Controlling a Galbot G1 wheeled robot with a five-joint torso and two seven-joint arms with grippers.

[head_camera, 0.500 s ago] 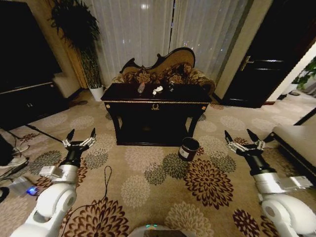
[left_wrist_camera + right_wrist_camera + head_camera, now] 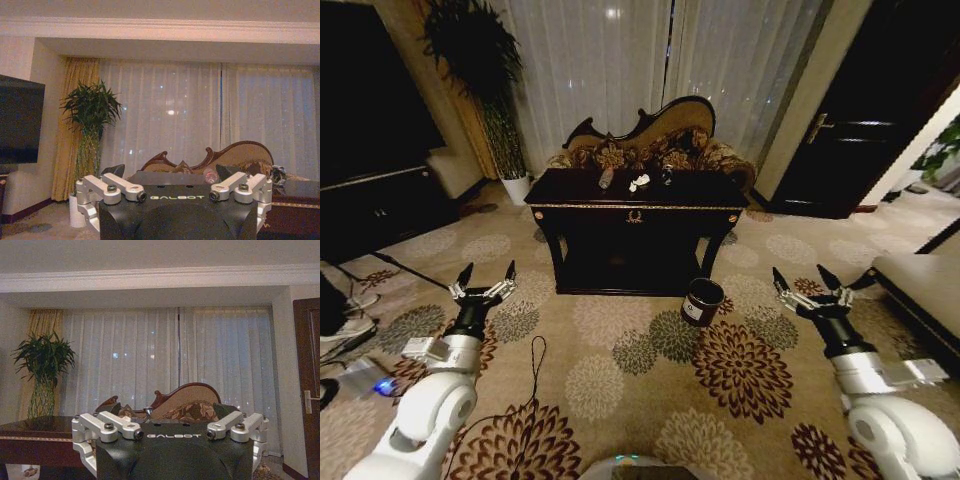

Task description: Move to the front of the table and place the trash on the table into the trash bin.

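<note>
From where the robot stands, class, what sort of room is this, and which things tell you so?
Most likely a formal living room: an ornate sofa stands behind the dark table, sheer curtains cover the window, and a patterned floral carpet covers the floor.

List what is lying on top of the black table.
On the table, near its back edge, lie a greyish little bottle, crumpled white paper and a small dark can. The rest of the top looks bare. Both open grippers, left and right, hang well short of it.
</note>
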